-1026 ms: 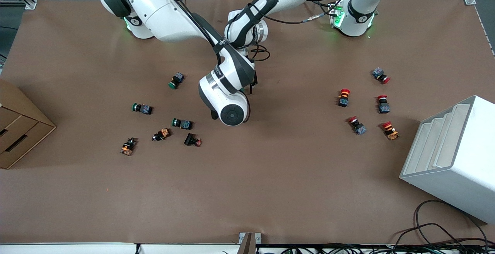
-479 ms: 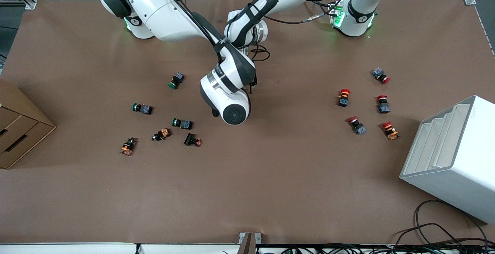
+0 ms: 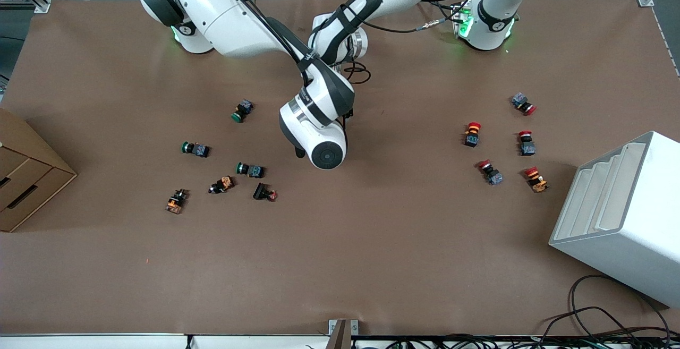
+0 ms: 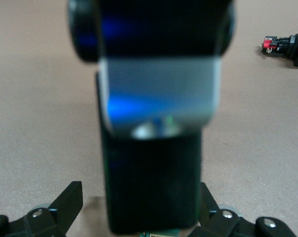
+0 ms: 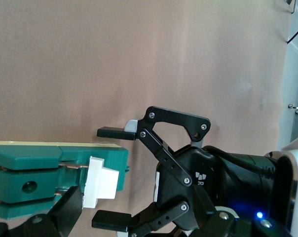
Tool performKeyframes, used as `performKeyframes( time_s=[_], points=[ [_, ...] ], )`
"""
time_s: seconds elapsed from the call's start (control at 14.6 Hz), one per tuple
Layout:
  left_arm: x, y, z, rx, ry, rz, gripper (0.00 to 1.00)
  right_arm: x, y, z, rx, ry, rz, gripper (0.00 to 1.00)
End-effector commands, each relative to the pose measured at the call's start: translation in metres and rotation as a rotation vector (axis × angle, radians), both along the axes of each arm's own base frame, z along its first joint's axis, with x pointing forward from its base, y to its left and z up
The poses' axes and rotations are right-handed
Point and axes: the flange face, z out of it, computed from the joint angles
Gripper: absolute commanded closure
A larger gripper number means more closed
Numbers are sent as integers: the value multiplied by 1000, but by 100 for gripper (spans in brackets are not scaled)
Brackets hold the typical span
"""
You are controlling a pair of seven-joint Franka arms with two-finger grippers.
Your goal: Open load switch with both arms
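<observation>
A cardboard box with slotted drawer fronts is seen at the right arm's end of the tabletop. A white bin is set at the left arm's end, nearer the front camera, tipped so that its ribbed compartments face upward; what lies in either container cannot be told.

The load switch lies on the tabletop, at its middle, between the two claws. It is hidden under the arms in the front view. Its long axis is about level with the tabletop and runs along the line from one claw to the other. The end with the white tab is pointed at the left claw.

The left claw is spread wide, with one finger on each side of the tab end, apart from it and gripping nothing. The right claw is raised over the middle of the tabletop, above the switch's body. It does not have hold of the switch.

Green-capped push buttons are scattered toward the right arm's end. Red-capped push buttons are grouped toward the left arm's end, near the bin.
</observation>
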Motion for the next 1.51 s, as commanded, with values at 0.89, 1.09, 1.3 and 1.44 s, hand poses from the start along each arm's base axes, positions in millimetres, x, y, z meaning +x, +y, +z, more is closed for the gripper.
performKeyframes(
  time_s=[0.89, 1.09, 1.3, 1.44],
  points=[
    [23, 3, 30, 0, -37, 10, 0, 107, -118, 100, 262, -158, 258, 0],
    [30, 4, 36, 13, -36, 7, 0, 136, -175, 141, 299, -244, 486, 0],
    [34, 4, 37, 21, -37, 4, 0, 162, -240, 176, 392, -297, 616, 0],
    [34, 4, 38, 21, -37, 2, 0, 168, -295, 209, 480, -323, 770, 0]
  ],
)
